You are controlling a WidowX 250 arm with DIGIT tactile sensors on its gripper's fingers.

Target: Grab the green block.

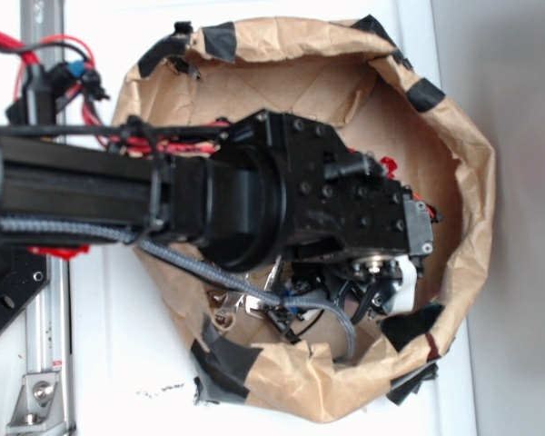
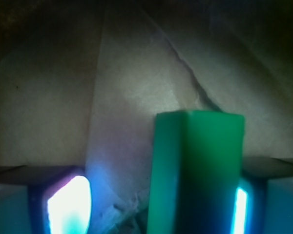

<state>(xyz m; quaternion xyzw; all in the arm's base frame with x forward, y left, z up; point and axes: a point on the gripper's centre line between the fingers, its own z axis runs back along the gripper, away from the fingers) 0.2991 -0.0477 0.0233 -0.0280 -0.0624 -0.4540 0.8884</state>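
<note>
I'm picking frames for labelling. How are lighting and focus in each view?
Wrist view: dim and soft, corners dark; the green block reads clearly, but glowing patches on the fingers are blown out. Exterior view: bright and mostly sharp, yet the arm hides the block inside the paper bag.

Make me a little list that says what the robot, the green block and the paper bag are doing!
place: inside a crumpled brown paper bag, taped with black tape
arm: black arm reaching into the bag
green block: between the gripper fingers, close against one finger, gap on the other side
grip: cannot tell whether it is squeezed
bag floor: creased brown paper behind the block
</note>
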